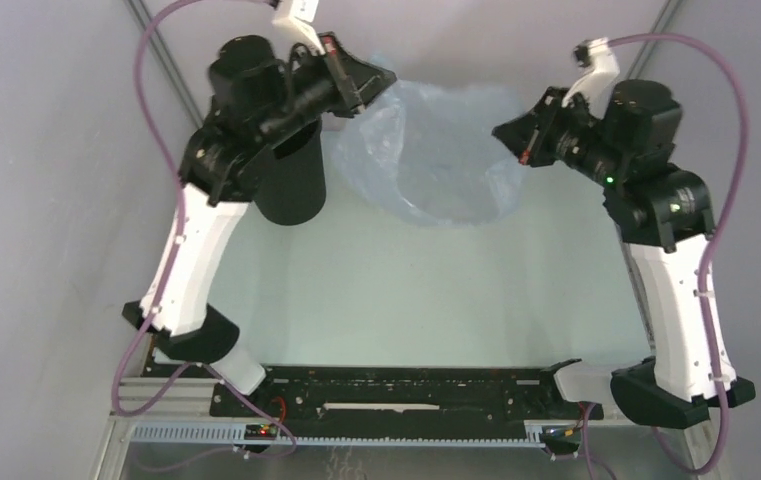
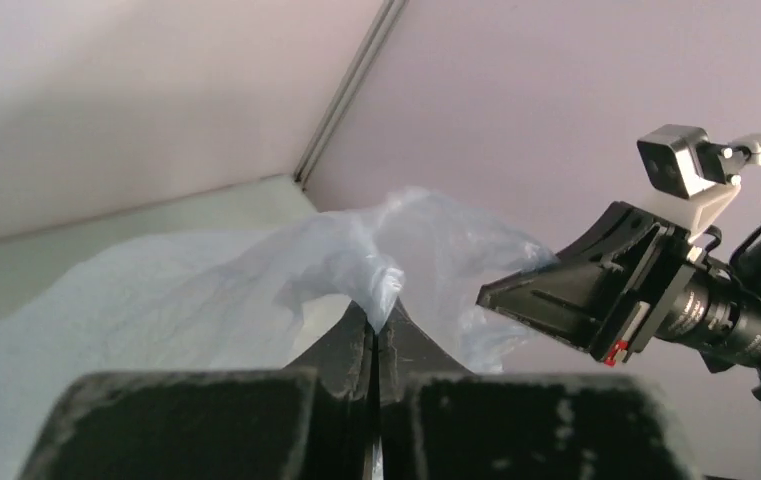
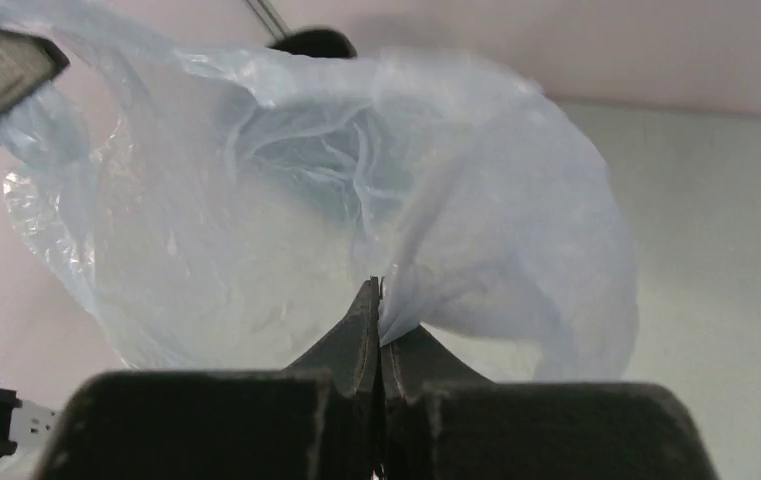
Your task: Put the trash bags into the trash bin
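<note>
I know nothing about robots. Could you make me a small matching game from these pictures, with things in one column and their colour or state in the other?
Things:
1. bag
2. bin
3. right end effector
4. cables

Descriptions:
A. purple, looping through the air
B. shut on the bag's edge
C. black, with plain walls
D. pale blue, see-through, wrinkled

Pairs: 1-D, 2-C, 3-B, 4-A
</note>
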`<control>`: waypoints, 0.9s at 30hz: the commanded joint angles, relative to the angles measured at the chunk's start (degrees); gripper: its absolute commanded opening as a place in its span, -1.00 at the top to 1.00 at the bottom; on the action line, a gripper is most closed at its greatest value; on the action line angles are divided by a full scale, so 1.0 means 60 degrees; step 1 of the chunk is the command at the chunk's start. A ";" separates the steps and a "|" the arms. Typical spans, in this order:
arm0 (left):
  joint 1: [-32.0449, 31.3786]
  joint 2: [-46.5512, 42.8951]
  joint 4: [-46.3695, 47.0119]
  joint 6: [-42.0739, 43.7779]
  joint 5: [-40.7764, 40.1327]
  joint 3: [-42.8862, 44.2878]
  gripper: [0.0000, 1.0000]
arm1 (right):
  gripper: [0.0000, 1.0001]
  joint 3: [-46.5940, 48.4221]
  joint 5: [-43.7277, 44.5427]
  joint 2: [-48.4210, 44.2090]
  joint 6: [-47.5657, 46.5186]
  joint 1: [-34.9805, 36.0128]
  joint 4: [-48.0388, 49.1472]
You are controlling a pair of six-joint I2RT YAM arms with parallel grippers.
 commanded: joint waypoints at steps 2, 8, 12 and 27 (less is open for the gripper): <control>0.0026 -0.1965 0.0320 0.0296 -0.0537 -0.2735 1.00 | 1.00 -0.0293 0.0123 -0.0875 -0.0246 -0.0027 0.0178; 0.0639 -0.3447 -0.0648 -0.0985 -0.0727 -0.9396 1.00 | 1.00 -0.6770 -0.0734 -0.2987 0.0700 -0.0043 0.0663; 0.0484 -0.4962 0.0390 -0.2136 -0.0236 -1.3267 1.00 | 1.00 -1.0120 -0.1376 -0.4691 0.1975 0.0090 0.0882; 0.0327 -0.3407 -0.0432 -0.1256 0.0026 -0.8693 1.00 | 1.00 -0.7981 -0.0765 -0.4436 0.2173 -0.0129 0.1532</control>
